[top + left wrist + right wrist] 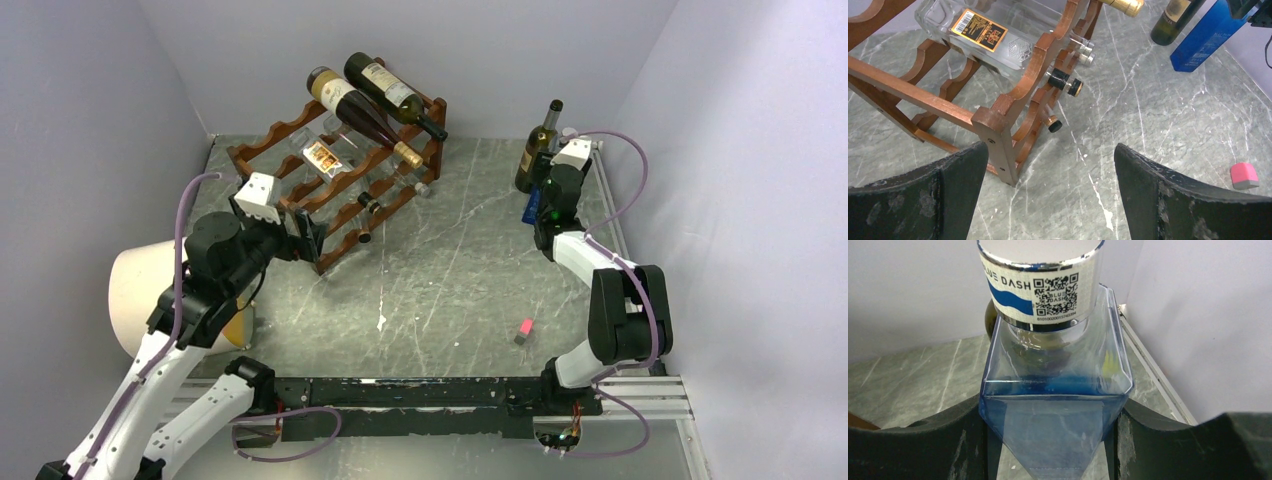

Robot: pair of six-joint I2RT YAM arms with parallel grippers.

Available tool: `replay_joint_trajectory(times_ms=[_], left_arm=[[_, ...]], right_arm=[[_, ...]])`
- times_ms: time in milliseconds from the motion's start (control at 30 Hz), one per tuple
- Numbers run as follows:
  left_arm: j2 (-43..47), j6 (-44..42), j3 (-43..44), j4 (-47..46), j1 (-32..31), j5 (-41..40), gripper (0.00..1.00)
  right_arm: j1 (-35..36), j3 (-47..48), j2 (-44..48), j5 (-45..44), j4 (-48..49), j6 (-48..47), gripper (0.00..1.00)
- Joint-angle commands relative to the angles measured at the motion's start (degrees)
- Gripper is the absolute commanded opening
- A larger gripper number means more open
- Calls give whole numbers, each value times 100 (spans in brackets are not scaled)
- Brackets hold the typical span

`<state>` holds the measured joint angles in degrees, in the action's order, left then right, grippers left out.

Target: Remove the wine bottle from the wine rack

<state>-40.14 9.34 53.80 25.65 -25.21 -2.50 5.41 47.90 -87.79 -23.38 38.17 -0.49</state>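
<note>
So here's what we're looking at. The wine rack (pixel 998 127) sits at the far left of the surface (pixel 460 260), turned at an angle. Two bottles lie across its top tier: a wine bottle with the gold cap (pixel 358 112) and a darker wine bottle (pixel 395 93) just behind it, necks pointing right and sticking out past the rack's end. One tier down there's a clear bottle (pixel 993 37) with an orange label, and we can see a few small capped necks poking out of the lower tiers.

The left tool (pixel 1050 155) hangs right by the rack's near corner post with its fingers (pixel 948 195) spread wide apart and nothing between them. It isn't touching the wood as far as we can see.

The right tool (pixel 1053 440) is over at the far right corner, well apart from the rack, and it's clamped on a blue bottle (pixel 1055 390): square glass body, round cap with a "BLUE DASH" label and QR code. The pads press both flat sides. We can't tell if its base is on the surface or just off it. Right beside it stands an upright green bottle (pixel 535 150).

There's also a little pink block (pixel 523 331) lying near the right arm's base, and a cream cylinder (pixel 130 290) off to the left.
</note>
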Motion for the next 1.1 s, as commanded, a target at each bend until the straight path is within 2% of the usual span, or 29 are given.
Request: replay_joint_trajectory(times_ms=[0, 133, 167, 400, 433, 500, 567, 600, 833, 967, 1067], left_arm=[[123, -64, -138, -317, -27, -179, 99], [225, -71, -292, -472, -28, -146, 99], [271, -85, -325, -502, -28, -139, 100], [526, -64, -578, -659, -19, -203, 98], [556, -72, -598, -672, -13, -238, 98], [577, -69, -631, -717, 3, -295, 98], [566, -66, -650, -711, 34, -303, 98], [567, -60, -655, -715, 45, -281, 98], [578, -38, -680, -752, 87, -32, 98], [686, 39, -697, -706, 95, -152, 99], [743, 239, -615, -668, 96, -262, 97]], right_arm=[[-65, 254, 235, -262, 249, 13, 0], [-81, 290, 232, -185, 15, 145, 0], [-84, 290, 246, -139, -24, 184, 5], [-82, 264, 407, 98, -168, 163, 48], [-80, 300, 441, 112, -259, 182, 55], [-72, 427, 583, 212, -622, 262, 78], [-70, 525, 845, 390, -1027, 324, 97], [-67, 543, 1026, 436, -1303, 396, 99], [-74, 266, 2693, 269, -3012, 1278, 100], [-72, -167, 3657, 1299, -3714, 1879, 100], [-72, -381, 4223, 1744, -4341, 2237, 100]])
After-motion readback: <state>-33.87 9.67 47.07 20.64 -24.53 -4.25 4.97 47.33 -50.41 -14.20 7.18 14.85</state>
